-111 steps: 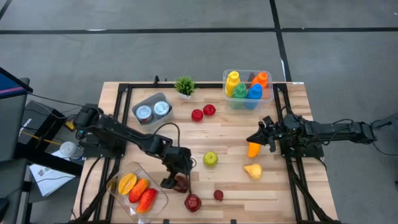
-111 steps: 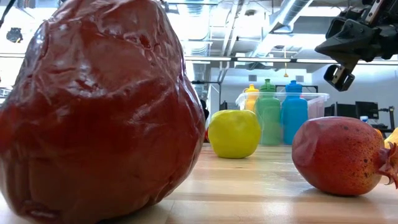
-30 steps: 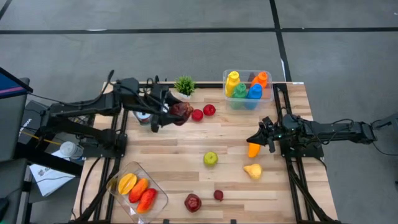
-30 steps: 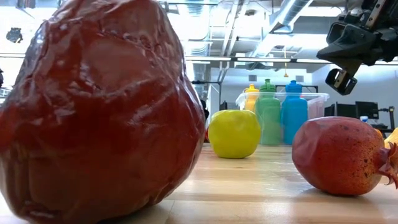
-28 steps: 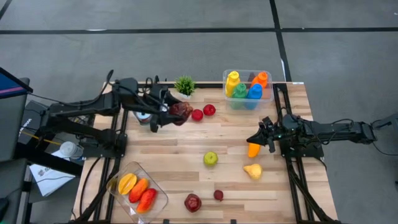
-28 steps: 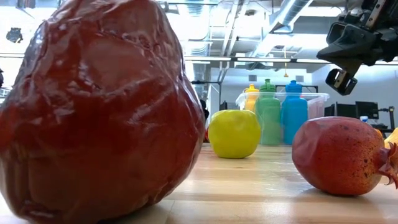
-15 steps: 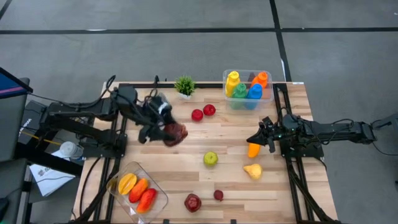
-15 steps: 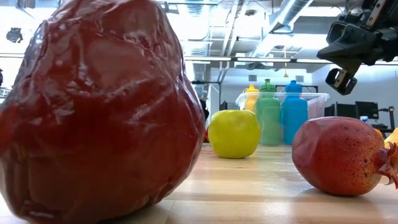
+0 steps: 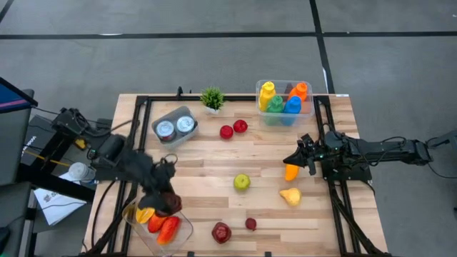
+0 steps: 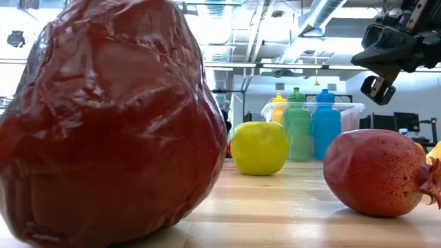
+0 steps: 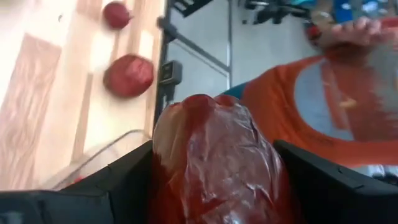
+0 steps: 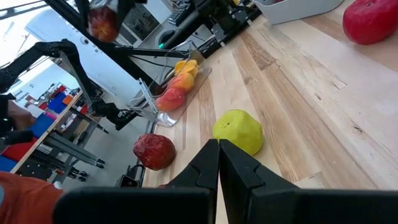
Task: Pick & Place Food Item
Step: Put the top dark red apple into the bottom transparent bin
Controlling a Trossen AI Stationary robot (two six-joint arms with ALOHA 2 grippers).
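Note:
My left gripper (image 9: 167,201) holds a dark red, glossy food item (image 11: 214,155) and hovers over the clear tray (image 9: 183,227) at the table's near left corner. The tray holds orange, yellow and red fruit pieces (image 9: 156,218). The right wrist view shows the item (image 12: 102,22) well above the tray (image 12: 176,84). My right gripper (image 9: 299,158) waits shut at the table's right side, raised above an orange food piece (image 9: 290,171), and touches nothing. My left gripper pinches the dark red item between its two fingers (image 11: 127,180), one on each side of the item's body (image 11: 168,155). The fingers come from above, slanting toward the near edge. The item is lifted clear and sits above the tray.
On the table lie a green apple (image 9: 242,182), a pomegranate (image 9: 221,232), a small red fruit (image 9: 250,223), a yellow pear (image 9: 290,195) and two red fruits (image 9: 233,128). Along the far edge stand a can tray (image 9: 175,127), a plant (image 9: 211,98) and a bottle bin (image 9: 284,101). A person in orange (image 11: 348,106) stands beyond the near edge.
My left arm has swung from the far side near the cans toward the near left corner, carrying the dark red item with it. The item now hangs over the fruit tray. The gripper has closed partway on it. My right arm kept still.

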